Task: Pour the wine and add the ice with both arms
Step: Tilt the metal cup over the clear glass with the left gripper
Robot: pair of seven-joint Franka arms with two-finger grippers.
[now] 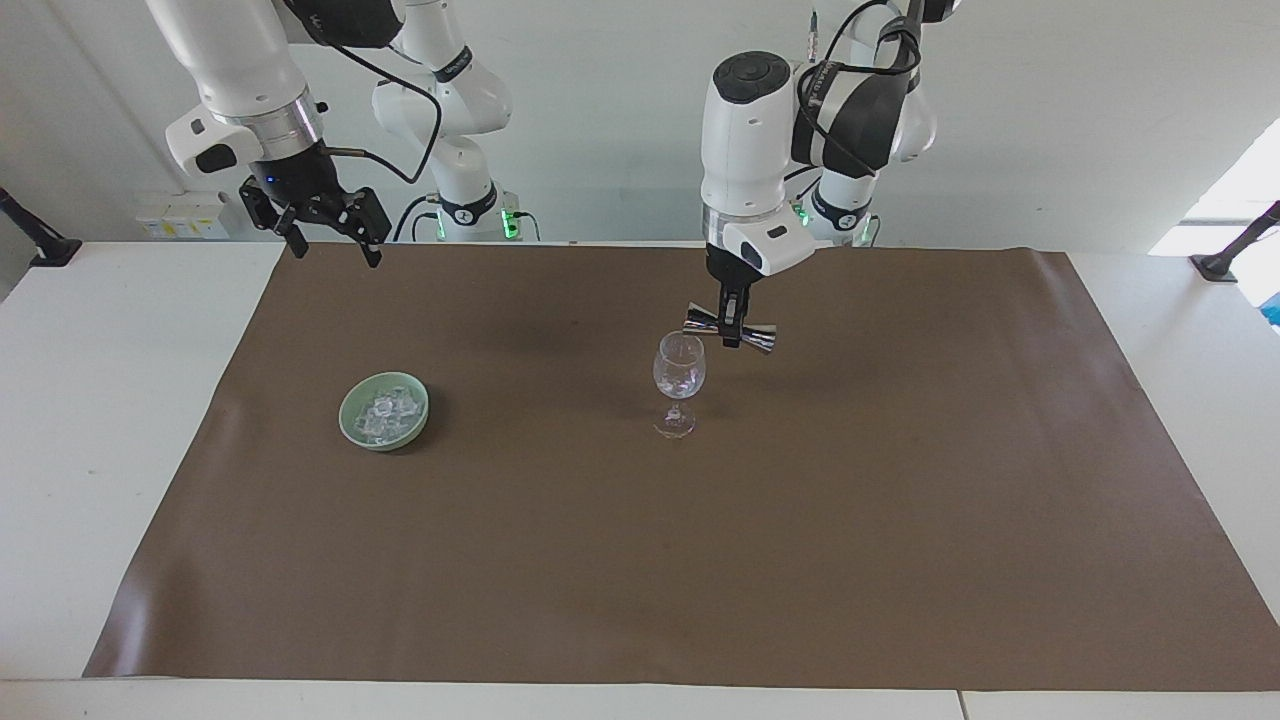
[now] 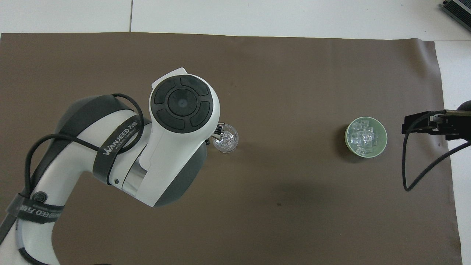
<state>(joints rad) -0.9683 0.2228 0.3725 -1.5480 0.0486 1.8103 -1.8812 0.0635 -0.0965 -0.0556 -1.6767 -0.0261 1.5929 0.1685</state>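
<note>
My left gripper (image 1: 733, 336) is shut on the waist of a silver jigger (image 1: 757, 340), which lies on its side in the air. One end of the jigger is just over the rim of the clear wine glass (image 1: 679, 375) standing mid-mat. In the overhead view the left arm's wrist hides this gripper, and only the jigger's end (image 2: 218, 130) shows at the glass (image 2: 227, 140). I cannot make out any wine. The ice (image 1: 384, 410) (image 2: 363, 137) is heaped in a pale green bowl (image 1: 350, 420) (image 2: 384, 137). My right gripper (image 1: 335, 250) (image 2: 415, 123) hangs open and empty over the mat's edge by its base.
A brown mat (image 1: 700, 560) covers most of the white table (image 1: 110, 400). The bowl sits toward the right arm's end, well apart from the glass. Black clamps (image 1: 40, 240) stand at the table's corners nearest the robots.
</note>
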